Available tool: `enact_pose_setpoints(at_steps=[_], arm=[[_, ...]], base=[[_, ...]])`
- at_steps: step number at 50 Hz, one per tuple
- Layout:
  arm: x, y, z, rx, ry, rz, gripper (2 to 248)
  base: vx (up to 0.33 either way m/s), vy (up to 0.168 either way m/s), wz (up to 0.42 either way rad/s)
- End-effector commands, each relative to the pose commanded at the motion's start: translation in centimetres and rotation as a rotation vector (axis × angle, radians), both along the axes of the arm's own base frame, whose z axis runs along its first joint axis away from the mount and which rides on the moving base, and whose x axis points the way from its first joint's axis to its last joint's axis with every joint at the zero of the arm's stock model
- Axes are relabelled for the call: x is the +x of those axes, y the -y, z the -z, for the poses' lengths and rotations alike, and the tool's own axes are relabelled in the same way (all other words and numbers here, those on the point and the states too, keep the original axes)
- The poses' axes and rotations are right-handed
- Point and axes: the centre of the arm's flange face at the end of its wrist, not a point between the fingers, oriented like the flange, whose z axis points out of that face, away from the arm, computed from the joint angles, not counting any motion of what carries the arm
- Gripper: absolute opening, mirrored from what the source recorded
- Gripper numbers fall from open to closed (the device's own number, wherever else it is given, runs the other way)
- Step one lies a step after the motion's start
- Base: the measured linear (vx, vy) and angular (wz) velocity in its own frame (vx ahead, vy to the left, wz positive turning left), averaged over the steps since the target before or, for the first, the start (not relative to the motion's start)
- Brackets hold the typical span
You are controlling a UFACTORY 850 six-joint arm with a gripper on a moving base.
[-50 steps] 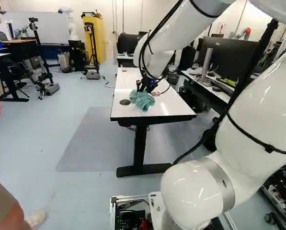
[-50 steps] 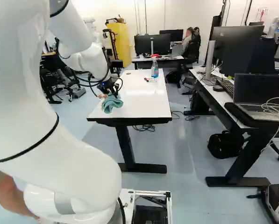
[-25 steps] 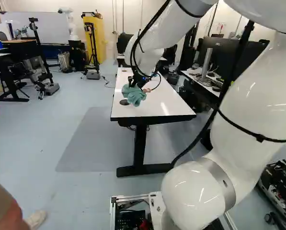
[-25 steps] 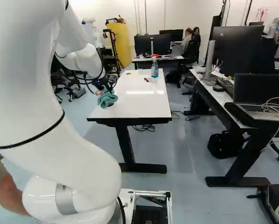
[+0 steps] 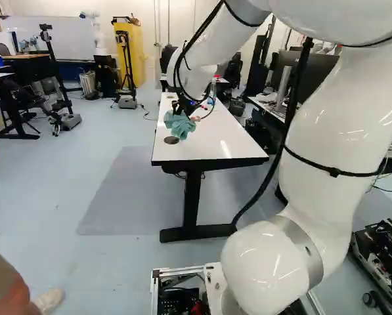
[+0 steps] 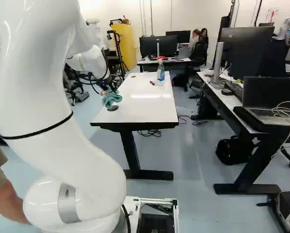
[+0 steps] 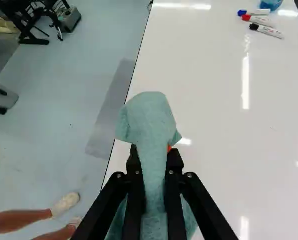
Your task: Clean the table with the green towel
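Note:
In the left base view my gripper (image 5: 182,108) is over the left long edge of the white table (image 5: 215,141), with the green towel (image 5: 179,125) bunched below it. The wrist view shows the gripper (image 7: 154,160) shut on the towel (image 7: 149,117), which is pinched between both fingers, one end spreading ahead of them and more cloth hanging under them. Whether the cloth touches the tabletop I cannot tell.
A spray bottle (image 6: 161,70) stands toward the table's far end, with several markers (image 7: 266,31) beside it. A dark round grommet (image 5: 171,140) is near the towel. Desks with monitors and a laptop (image 6: 270,99) flank the right. A person's legs (image 7: 54,212) are left of the table.
The arm has swung left and carried the held towel toward the table's left long edge, uncovering more of the dark grommet. The base has stayed in place.

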Motion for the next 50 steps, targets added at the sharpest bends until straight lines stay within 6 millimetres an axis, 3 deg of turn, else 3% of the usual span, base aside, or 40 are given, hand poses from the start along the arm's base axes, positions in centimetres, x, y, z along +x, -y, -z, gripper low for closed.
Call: enact_pose_setpoints(at_steps=[19, 20, 24, 25, 29, 30, 35, 36, 40, 41, 45, 46, 50], arm=[[0.1, 0.0, 0.0, 0.0, 0.0, 0.0, 47], [0.1, 0.0, 0.0, 0.0, 0.0, 0.0, 57], [0.1, 0.0, 0.0, 0.0, 0.0, 0.0, 57], [0.1, 0.0, 0.0, 0.0, 0.0, 0.0, 89], [0.1, 0.0, 0.0, 0.0, 0.0, 0.0, 89], [0.1, 0.0, 0.0, 0.0, 0.0, 0.0, 124], [0.1, 0.0, 0.0, 0.0, 0.0, 0.0, 124], [0.1, 0.0, 0.0, 0.0, 0.0, 0.0, 160], [0.1, 0.0, 0.0, 0.0, 0.0, 0.0, 160], [0.1, 0.0, 0.0, 0.0, 0.0, 0.0, 196], [0.1, 0.0, 0.0, 0.0, 0.0, 0.0, 196], [0.1, 0.0, 0.0, 0.0, 0.0, 0.0, 233], [0.1, 0.0, 0.0, 0.0, 0.0, 0.0, 233]], base=[[0.0, 0.0, 0.0], [0.0, 0.0, 0.0], [0.0, 0.0, 0.0], [0.0, 0.0, 0.0], [0.0, 0.0, 0.0], [0.0, 0.0, 0.0], [0.0, 0.0, 0.0], [0.0, 0.0, 0.0], [0.0, 0.0, 0.0], [0.0, 0.0, 0.0], [0.0, 0.0, 0.0], [0.0, 0.0, 0.0], [0.0, 0.0, 0.0]])
